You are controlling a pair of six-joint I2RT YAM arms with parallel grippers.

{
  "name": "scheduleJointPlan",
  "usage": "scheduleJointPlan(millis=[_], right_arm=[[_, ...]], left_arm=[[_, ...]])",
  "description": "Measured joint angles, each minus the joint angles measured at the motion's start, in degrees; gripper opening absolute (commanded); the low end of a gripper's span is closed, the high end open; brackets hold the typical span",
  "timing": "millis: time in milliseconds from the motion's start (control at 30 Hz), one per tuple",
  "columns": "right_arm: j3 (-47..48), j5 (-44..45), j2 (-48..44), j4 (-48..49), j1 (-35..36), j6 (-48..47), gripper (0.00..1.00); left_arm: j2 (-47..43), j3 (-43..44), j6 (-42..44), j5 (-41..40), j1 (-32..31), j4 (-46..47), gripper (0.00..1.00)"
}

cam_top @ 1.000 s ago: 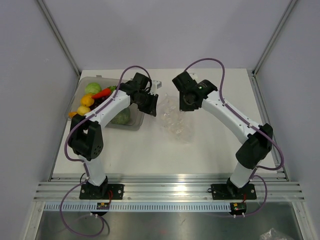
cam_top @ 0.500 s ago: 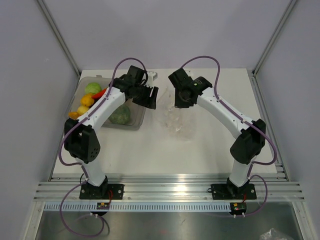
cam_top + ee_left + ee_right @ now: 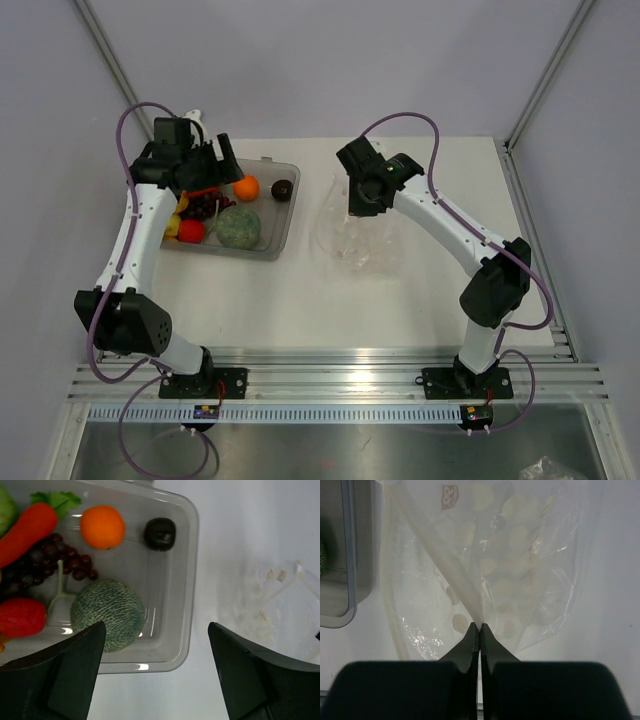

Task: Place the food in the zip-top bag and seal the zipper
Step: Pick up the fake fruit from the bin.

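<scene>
Left arm outstretched, jaws wide, right arm bent, jaws seemingly clamped

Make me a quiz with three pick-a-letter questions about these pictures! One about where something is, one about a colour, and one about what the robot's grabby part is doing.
1. Where is the dark brown ball?
A) on a shelf
B) in the grey tray, next to the orange
C) on the floor

2. What colour is the big bumpy ball in the tray?
A) blue
B) white
C) green

3. What is the right end effector doing?
A) pinching the zip-top bag
B) hanging wide open
C) holding a spoon

Answers: 1 B, it lies in the tray's corner by the orange; 2 C, its netted skin is green; 3 A, its fingers are shut on the clear film.
</scene>
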Motion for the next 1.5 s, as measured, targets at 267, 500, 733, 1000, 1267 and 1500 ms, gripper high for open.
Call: scheduleJointPlan(millis=[267, 500, 733, 1000, 1267, 1500], right_arm=[[0.02, -1.16, 0.00, 1.18, 0.00, -0.44, 0.00], [0.02, -2.36, 0.00, 1.55, 0.00, -0.94, 0.00], [0.00, -3.30, 0.00, 2.45, 0.00, -1.11, 0.00], [0.00, -3.50, 1.03, 2.49, 0.00, -1.11, 0.00], [0.68, -3.56, 3.43, 2.45, 0.00, -1.11, 0.00], [0.81, -3.63, 3.54, 2.45, 0.00, -1.11, 0.00]], left_arm=[[3.58, -11.28, -8.59, -0.63, 12.39, -0.28, 0.78], [9.03, -11.89, -12.41, -0.70, 13.44, 2.49, 0.62], [21.27, -2.45, -11.45, -1.60, 13.44, 5.99, 0.55], [26.69, -2.05, -8.07, -3.61, 13.42, 6.21, 0.50], [30.23, -2.36, -6.69, -4.63, 12.81, 6.32, 0.58], [31.89, -3.43, -8.39, -4.72, 11.45, 7.28, 0.54]])
